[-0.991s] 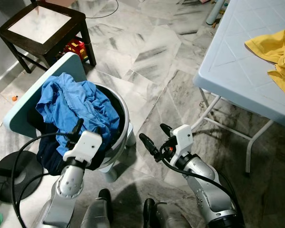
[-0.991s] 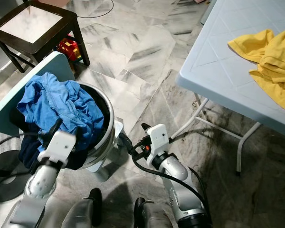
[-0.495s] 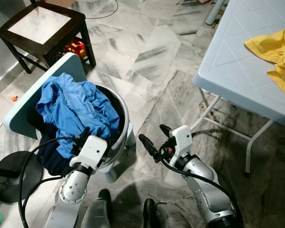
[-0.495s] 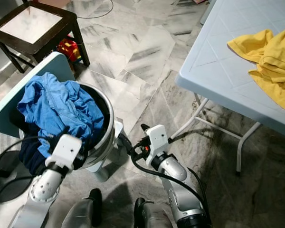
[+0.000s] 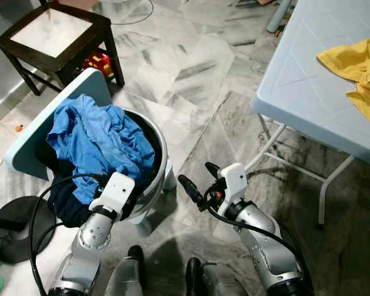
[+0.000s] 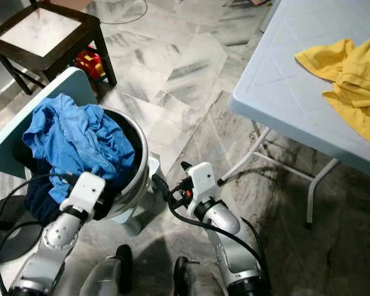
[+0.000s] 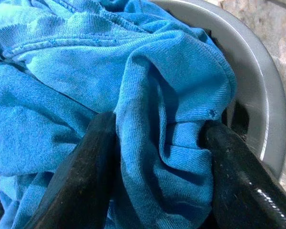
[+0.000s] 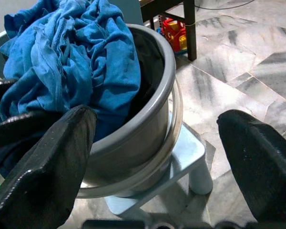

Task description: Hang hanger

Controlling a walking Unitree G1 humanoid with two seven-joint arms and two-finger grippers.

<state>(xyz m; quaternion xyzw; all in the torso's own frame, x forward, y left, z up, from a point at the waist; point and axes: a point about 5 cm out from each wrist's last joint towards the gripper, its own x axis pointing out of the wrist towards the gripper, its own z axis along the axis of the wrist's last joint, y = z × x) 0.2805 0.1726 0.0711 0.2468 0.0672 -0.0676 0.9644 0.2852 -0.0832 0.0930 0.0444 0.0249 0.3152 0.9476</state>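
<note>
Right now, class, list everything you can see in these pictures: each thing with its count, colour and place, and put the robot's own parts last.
Cloth: one, blue, heaped over the basin's rim.
Basin: one, grey, on a pale stool.
Stool: one, pale blue, on the floor under the basin.
Board: one, light blue, behind the basin.
Wooden stool: one, dark, far left.
Toy: one, red and yellow, under the wooden stool.
Folding table: one, white, on the right.
Garment: one, yellow, on the table.
Left claw: fingers astride a fold of the cloth.
Right claw: open, above the floor.
</note>
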